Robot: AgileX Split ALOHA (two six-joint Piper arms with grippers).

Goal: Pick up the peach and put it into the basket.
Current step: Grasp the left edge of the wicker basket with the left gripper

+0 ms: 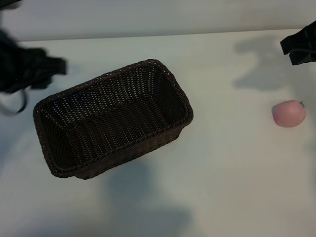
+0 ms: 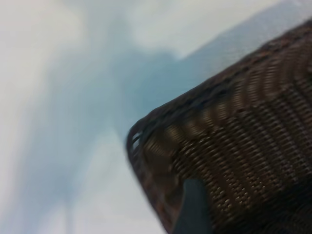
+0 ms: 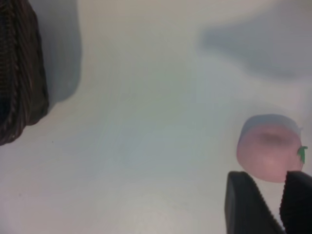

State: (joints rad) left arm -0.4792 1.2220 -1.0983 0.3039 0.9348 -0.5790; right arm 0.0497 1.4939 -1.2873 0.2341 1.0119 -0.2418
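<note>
The peach (image 1: 289, 113), small and pale pink with a green stem, lies on the white table far to the right of the basket (image 1: 113, 121). The dark woven basket stands at centre-left with nothing inside it. My right gripper (image 1: 300, 45) hangs at the far right edge, behind the peach. In the right wrist view its two dark fingers (image 3: 246, 202) stand a little apart and hold nothing, and the peach (image 3: 268, 151) lies just beyond their tips. My left gripper (image 1: 47, 66) hovers beside the basket's far left end. One finger (image 2: 195, 209) shows over the basket's corner (image 2: 161, 126).
The white table (image 1: 232, 173) stretches bare between the basket and the peach and along the front. A pale wall runs behind the table's back edge (image 1: 163, 33). Arm shadows fall across the surface.
</note>
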